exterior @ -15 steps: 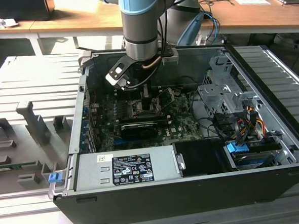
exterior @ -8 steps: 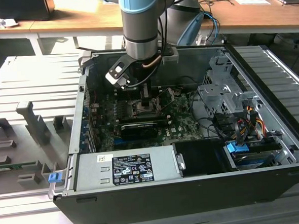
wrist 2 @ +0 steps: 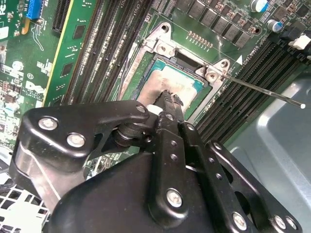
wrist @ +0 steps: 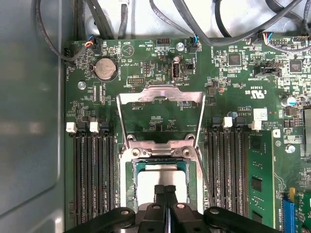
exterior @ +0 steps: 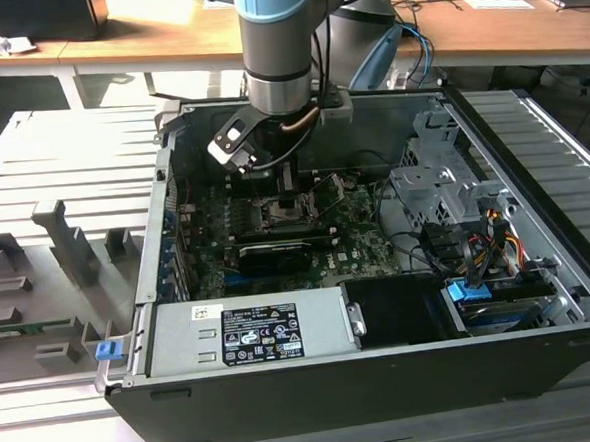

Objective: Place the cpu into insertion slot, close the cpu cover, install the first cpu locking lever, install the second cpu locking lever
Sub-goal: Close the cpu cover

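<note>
While the cpu sits in the insertion slot | gripper clenched empty, resting on it | cpu cover raised | press lightly, squarely.

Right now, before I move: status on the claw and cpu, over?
Claw shut, tips on cpu. Cpu flat in slot. Cover open, folded back. Lever loose alongside, not blocking.

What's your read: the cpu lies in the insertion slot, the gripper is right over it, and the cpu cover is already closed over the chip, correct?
No: the cpu cover is not closed; the first wrist view shows it swung open, back from the insertion slot. The rest holds: the cpu lies in the slot with the gripper right over it.
</note>
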`<state>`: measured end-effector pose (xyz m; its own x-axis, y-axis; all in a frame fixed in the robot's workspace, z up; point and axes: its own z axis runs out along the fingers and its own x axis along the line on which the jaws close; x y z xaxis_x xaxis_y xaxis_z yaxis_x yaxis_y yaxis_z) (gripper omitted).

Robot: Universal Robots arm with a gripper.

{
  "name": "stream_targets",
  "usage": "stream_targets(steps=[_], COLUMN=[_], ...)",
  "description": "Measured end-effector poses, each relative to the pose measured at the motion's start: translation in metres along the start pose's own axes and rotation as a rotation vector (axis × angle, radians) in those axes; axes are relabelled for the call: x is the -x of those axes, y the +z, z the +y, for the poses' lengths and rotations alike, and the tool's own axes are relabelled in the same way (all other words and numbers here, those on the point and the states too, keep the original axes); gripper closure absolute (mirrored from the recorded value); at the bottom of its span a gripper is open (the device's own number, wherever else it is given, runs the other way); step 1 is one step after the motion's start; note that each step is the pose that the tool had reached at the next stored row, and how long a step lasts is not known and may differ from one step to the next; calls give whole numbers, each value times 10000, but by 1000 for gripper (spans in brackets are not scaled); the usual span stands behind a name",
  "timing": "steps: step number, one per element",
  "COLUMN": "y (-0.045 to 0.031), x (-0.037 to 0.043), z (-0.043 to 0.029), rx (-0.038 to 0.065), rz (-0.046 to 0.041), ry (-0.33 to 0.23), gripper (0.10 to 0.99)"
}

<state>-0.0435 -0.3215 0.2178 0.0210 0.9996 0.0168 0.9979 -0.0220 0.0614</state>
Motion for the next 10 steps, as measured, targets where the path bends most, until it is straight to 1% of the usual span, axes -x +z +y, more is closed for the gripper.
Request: stream_targets(steps=[3, 5, 7, 9, 10], y=[-12, -11, -9, -9, -32], x=[-1, -1, -1, -2, -2], z=[4, 45, 74, 77, 79], rx=[-15, -77, -97, -99, -99], rz=[0, -5, -4, -6, -7], ry=[-2, 1, 0, 2, 2], gripper=[980, 980, 980, 980, 980])
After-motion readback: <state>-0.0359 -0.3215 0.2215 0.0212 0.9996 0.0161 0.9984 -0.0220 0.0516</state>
